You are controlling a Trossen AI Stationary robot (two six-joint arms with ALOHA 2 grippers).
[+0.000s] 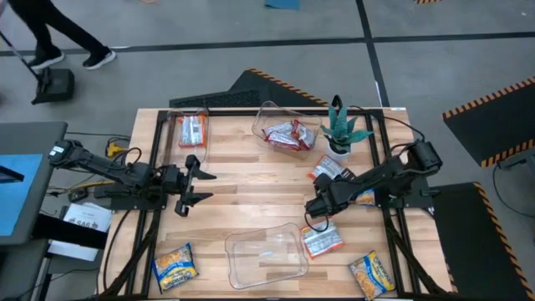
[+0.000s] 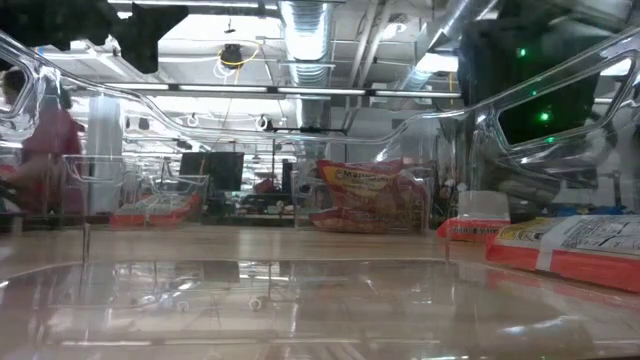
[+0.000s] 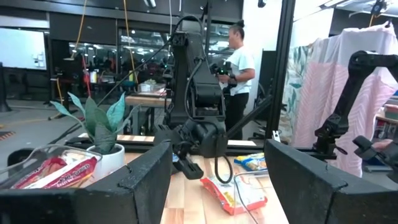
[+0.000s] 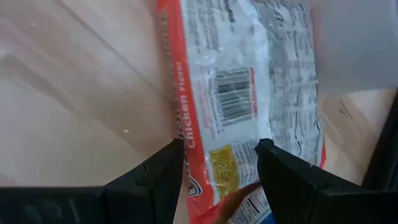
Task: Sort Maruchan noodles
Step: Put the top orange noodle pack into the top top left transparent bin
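Note:
My right gripper is open and points down over the near end of a red-and-white noodle packet that lies flat, barcode side up, on the table beside the potted plant. In the right wrist view the gripper has both fingertips above this packet. Whether they touch it, I cannot tell. My left gripper is open and level at the table's left middle, holding nothing. Other packets: red ones in the far middle bin, one in the far left bin, one loose, and yellow ones.
An empty clear bin sits at the near edge, just left of the loose red packet. A potted plant stands at the far right. Another yellow packet lies partly under the right arm. A person stands beyond the table.

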